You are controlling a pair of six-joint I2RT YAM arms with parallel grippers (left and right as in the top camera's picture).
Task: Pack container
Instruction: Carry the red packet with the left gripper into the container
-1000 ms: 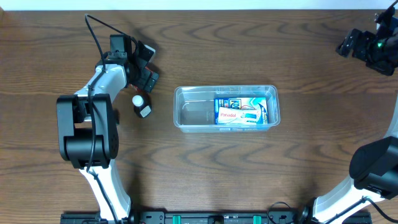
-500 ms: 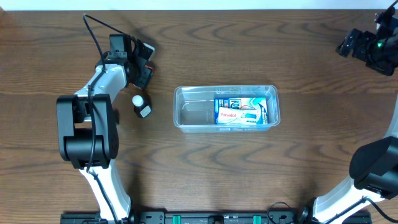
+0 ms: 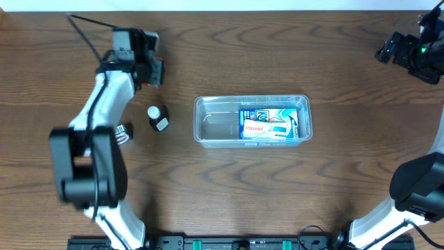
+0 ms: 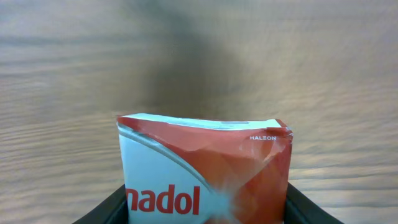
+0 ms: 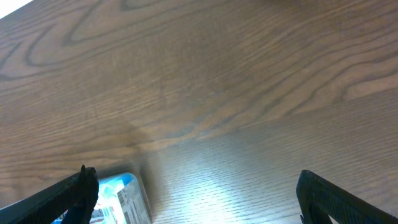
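Clear container (image 3: pixel 252 119) at mid-table, open top up, long axis left to right; packets (image 3: pixel 269 123) in its right half. Just left, apart: small bottle (image 3: pixel 158 119). Beyond that, left gripper (image 3: pixel 154 66) clamped on a red-and-white packet (image 4: pixel 205 174). Right gripper (image 5: pixel 196 180) spread wide, far right corner.

In the left wrist view the bottom edge cuts the red and white box (image 4: pixel 205 168), so only the letters "nadol" of the large name are readable. Of the left fingers (image 4: pixel 303 205) only dark tips show at its sides. The tabletop (image 4: pixel 199 50) behind is blurred. From overhead the box is almost hidden under the left gripper (image 3: pixel 154 69). The small bottle (image 3: pixel 158 118) perhaps carries a label, but it is too small to tell.
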